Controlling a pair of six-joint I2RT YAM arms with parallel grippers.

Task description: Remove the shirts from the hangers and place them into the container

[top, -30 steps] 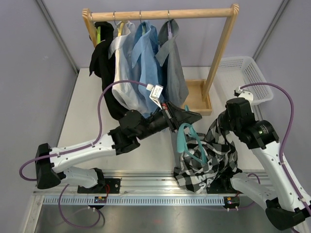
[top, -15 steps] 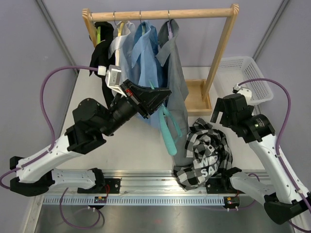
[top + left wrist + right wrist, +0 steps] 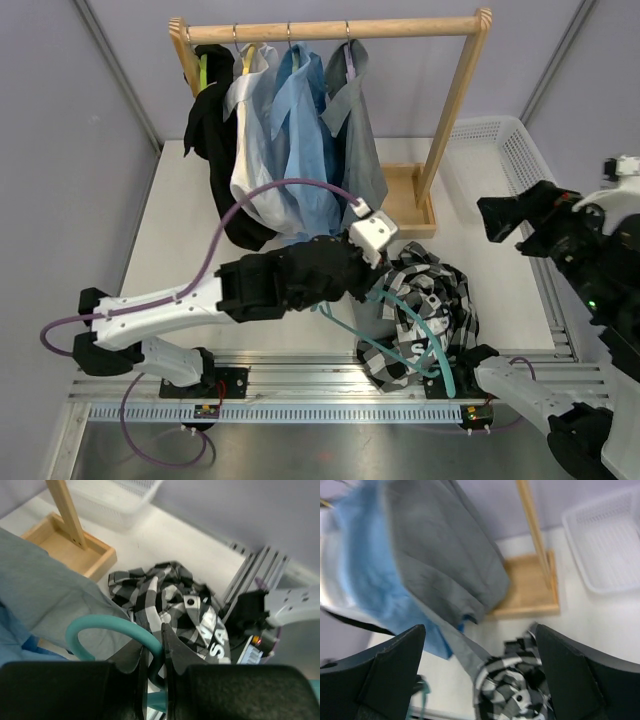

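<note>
**Finding.** The checked shirt (image 3: 447,288) lies heaped on the table, short of the basket (image 3: 527,155) on its near-left side, not in it. The left fingers (image 3: 152,645) are pinched on the teal hanger (image 3: 107,626), whose arm trails across the heap. Whether it is fully out of the cloth I cannot tell. The right fingers (image 3: 480,675) stand spread wide and empty, raised just near of the basket.

**Recommendation.** Draw the hanger away from the basket, lifting until it clears collar and sleeves, so that the heap is not dragged. Only then bring the right fingers down on the thickest fold. Gather enough cloth and lift high over the basket's rim, since trailing sleeves may catch.
</note>
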